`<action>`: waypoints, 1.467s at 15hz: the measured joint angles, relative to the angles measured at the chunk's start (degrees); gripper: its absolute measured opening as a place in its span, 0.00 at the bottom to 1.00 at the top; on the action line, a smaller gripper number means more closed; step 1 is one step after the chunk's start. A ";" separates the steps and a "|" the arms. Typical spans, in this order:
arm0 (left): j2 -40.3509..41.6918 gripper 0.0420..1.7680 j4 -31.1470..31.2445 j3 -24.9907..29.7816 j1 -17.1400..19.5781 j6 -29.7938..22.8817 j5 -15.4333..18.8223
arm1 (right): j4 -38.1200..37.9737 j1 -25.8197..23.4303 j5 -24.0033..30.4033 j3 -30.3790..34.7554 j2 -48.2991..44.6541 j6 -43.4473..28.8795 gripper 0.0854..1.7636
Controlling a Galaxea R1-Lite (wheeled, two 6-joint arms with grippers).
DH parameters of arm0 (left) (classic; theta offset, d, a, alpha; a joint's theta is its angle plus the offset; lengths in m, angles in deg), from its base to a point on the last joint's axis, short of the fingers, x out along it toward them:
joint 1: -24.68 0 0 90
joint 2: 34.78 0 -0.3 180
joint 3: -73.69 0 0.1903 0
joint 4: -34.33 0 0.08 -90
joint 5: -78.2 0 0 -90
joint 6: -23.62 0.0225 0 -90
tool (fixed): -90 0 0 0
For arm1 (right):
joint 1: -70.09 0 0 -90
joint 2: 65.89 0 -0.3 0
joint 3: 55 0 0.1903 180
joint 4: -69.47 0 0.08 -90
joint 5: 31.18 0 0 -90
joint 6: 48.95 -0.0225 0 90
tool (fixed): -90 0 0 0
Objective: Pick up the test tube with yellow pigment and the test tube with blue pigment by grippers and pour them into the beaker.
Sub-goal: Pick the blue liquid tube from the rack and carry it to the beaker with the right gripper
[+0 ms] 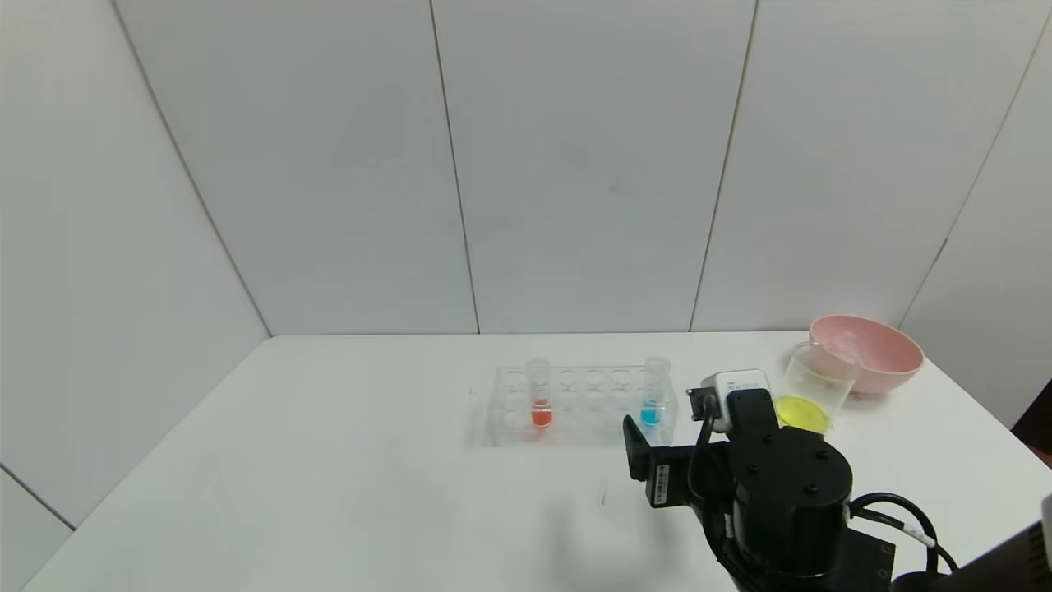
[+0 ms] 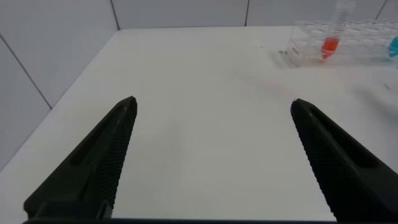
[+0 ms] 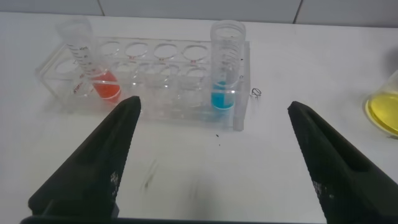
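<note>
Head view: the clear many-holed rack [image 1: 575, 404] is seen mid-table, with the slim clear tube of cyan-blue liquid [image 1: 653, 393] upright in its right end and an orange-red tube [image 1: 539, 394] at the left. Yellow liquid is already seen in the small clear beaker [image 1: 809, 390], just beside the pink bowl [image 1: 865, 352]; no yellow tube is shown. The black right gripper [image 1: 649, 460] is held near the rack's right end, nothing grasped.

Left wrist view: the left gripper [image 2: 211, 162] is spread wide and empty over bare table [image 2: 205, 81], well apart from the rack.

Right wrist view: only here are the splayed jaws shown lined up toward the blue tube. It is judged light, rigid, slick and breakable; the upper bare wall should be pinched.
</note>
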 joint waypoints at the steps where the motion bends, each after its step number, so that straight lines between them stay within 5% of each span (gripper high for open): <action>1: 0.00 1.00 0.00 0.00 0.00 -0.02 0.00 | 0.80 -0.45 0.09 -0.87 1.11 1.08 0.96; 17: 0.00 1.00 0.00 0.00 0.00 -0.02 0.00 | 2.39 -9.51 5.97 -15.75 13.68 5.52 0.97; 22: 0.00 1.00 0.00 0.00 0.00 -0.02 0.00 | 3.86 -9.55 6.05 -16.16 13.90 6.13 0.54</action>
